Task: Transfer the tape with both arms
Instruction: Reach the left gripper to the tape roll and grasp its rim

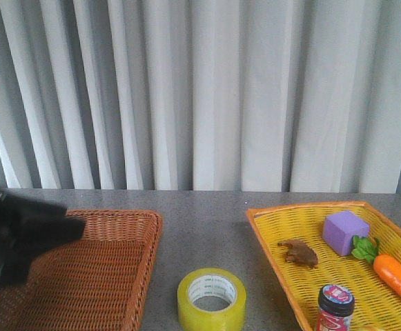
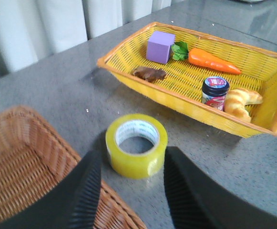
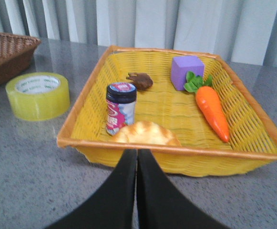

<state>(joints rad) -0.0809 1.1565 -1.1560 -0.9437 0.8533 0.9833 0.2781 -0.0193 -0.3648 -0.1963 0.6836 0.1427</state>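
Observation:
The tape (image 1: 212,299), a yellow roll with a white core, lies flat on the grey table between the two baskets. It also shows in the left wrist view (image 2: 136,145) and the right wrist view (image 3: 38,95). My left gripper (image 2: 131,162) is open and empty, its fingers spread less wide than the roll, just short of it over the brown basket's edge. In the front view the left arm (image 1: 17,231) is a dark blur over that basket. My right gripper (image 3: 137,160) is shut and empty, in front of the yellow basket's near rim, away from the tape.
A brown wicker basket (image 1: 128,231) sits left of the tape. A yellow basket (image 1: 276,241) on the right holds a purple cube (image 1: 345,232), a carrot (image 1: 397,279), a brown lump (image 1: 298,252), a dark-lidded jar (image 1: 335,308) and a croissant (image 3: 145,133). Grey curtains hang behind.

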